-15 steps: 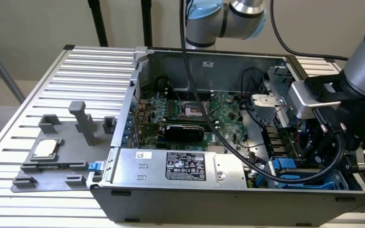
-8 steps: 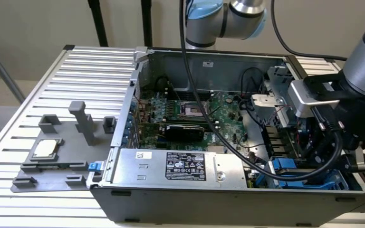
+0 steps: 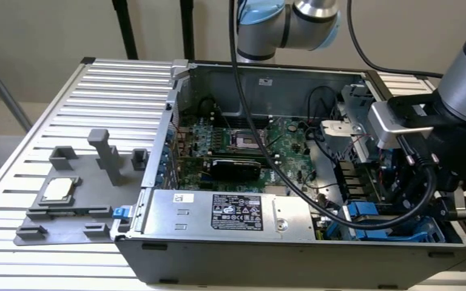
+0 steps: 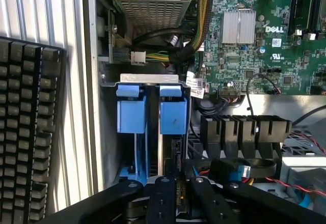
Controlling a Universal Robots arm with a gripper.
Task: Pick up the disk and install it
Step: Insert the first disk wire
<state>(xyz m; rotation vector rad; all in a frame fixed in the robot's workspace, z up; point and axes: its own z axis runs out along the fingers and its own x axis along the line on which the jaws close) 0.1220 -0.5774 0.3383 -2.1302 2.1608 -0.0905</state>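
The disk (image 4: pixel 173 116) stands on edge in the drive bay of the open computer case (image 3: pixel 160 121), its bright blue carrier end facing the wrist view. A second blue carrier (image 4: pixel 132 113) sits in the slot right beside it. My gripper (image 4: pixel 178 186) reaches into the bay, and its black fingers (image 4: pixel 162 199) are closed on the thin dark edge of the disk. In the exterior view the arm's wrist (image 3: pixel 415 130) hangs over the case's near corner on the exterior view's right, above the blue carriers (image 3: pixel 371 212).
A power supply (image 3: pixel 233 212) and thick black cables (image 3: pixel 298 182) lie beside the bay, with the motherboard (image 3: pixel 241 145) behind. A grey fixture holding a small square chip (image 3: pixel 57 190) sits on the slatted table. A black keyboard (image 4: pixel 25 132) lies outside the case wall.
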